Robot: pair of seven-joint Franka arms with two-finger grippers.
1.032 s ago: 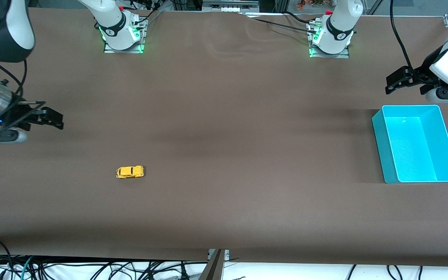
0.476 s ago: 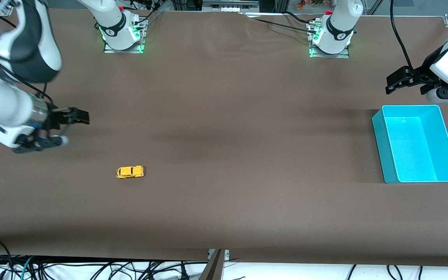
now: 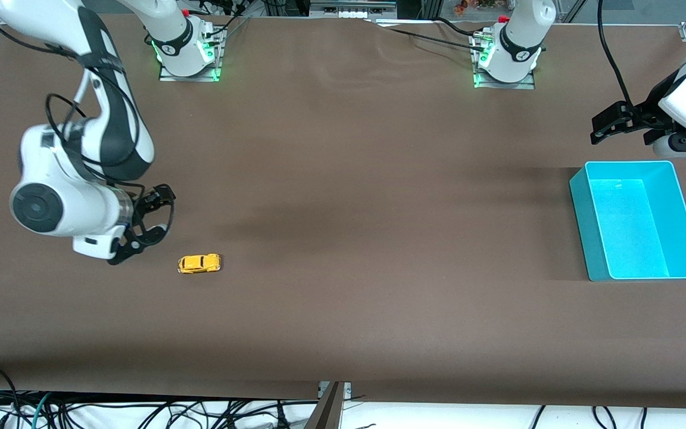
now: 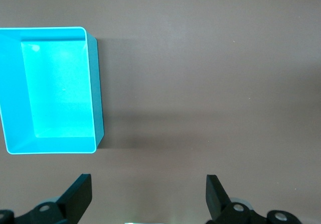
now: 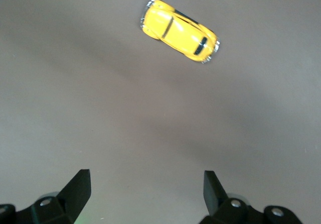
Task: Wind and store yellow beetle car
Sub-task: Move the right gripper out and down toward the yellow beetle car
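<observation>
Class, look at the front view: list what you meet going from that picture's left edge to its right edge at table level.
right gripper → yellow beetle car → turquoise bin → left gripper, which is over the table beside the bin.

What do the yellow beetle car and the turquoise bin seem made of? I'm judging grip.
Yellow beetle car: glossy painted shell with bright chrome-like bumpers, likely die-cast metal or hard plastic; the look leaves it open. Turquoise bin: thin, smooth, evenly coloured walls with rounded corners, probably moulded plastic.
</observation>
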